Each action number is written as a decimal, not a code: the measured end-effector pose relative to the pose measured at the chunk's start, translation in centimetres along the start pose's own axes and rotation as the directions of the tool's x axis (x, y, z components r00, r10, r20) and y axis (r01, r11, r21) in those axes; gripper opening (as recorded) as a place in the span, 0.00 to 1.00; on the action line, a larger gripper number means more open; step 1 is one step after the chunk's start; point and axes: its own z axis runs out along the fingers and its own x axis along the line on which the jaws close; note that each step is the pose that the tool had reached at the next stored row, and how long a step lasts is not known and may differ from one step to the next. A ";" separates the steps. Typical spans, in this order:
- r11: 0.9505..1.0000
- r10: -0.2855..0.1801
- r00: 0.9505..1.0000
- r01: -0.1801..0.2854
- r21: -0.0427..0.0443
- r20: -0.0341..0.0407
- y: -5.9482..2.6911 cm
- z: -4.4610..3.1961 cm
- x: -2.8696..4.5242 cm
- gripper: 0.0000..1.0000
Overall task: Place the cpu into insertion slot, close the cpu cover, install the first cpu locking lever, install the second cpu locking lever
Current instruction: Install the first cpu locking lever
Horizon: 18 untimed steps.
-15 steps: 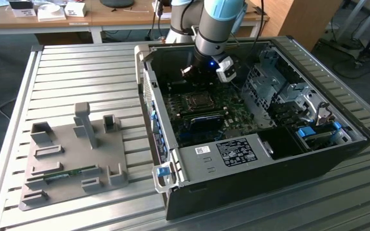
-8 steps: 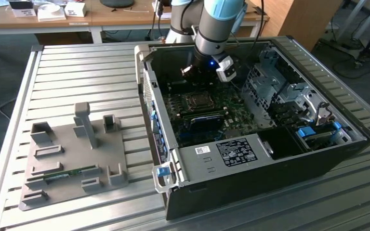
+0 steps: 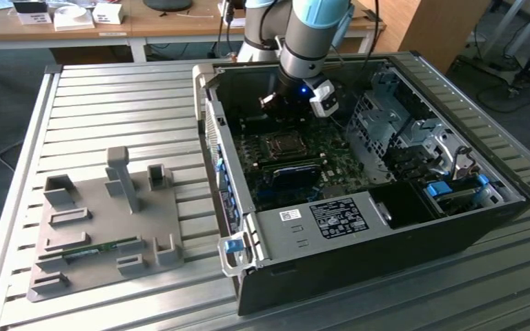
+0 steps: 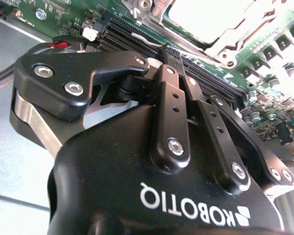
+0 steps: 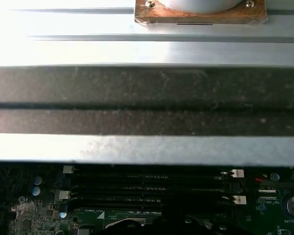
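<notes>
My gripper (image 3: 286,105) hangs inside the open grey computer case (image 3: 366,234), over the far end of the motherboard. In the second wrist view its black fingers (image 4: 170,93) are pressed together, and I see nothing between them. Their tips (image 4: 169,53) sit above the long black memory slots (image 4: 137,41), a short way from the insertion slot (image 3: 280,146). In the exterior view the insertion slot shows as a square with a metal rim and a dark centre. In the second wrist view its silvery frame (image 4: 225,46) surrounds a glare-washed pale middle, so I cannot tell the cpu or how the cpu cover lies.
The case's far wall (image 5: 147,98) stands close behind the gripper, and drive cages (image 3: 403,131) fill the exterior view's right. Memory slots (image 5: 152,188) run beside the socket. A grey fixture plate (image 3: 108,221) holding a memory stick (image 3: 90,252) lies on the slatted table (image 3: 118,110).
</notes>
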 end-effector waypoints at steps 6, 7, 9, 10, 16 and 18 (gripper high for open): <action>1.000 0.019 1.000 -0.019 0.001 0.004 0.00 0.00 -0.03 0.11; 1.000 0.019 1.000 -0.019 0.001 0.004 0.00 0.00 -0.03 0.11; 1.000 0.020 1.000 -0.020 0.001 0.004 0.00 0.00 -0.03 0.11; 1.000 0.021 1.000 -0.021 0.001 0.005 0.00 0.00 -0.03 0.11; 0.999 0.037 0.999 -0.037 0.002 0.008 -0.01 0.02 -0.03 0.11; 0.999 0.037 0.999 -0.037 0.002 0.009 -0.01 0.03 0.06 0.11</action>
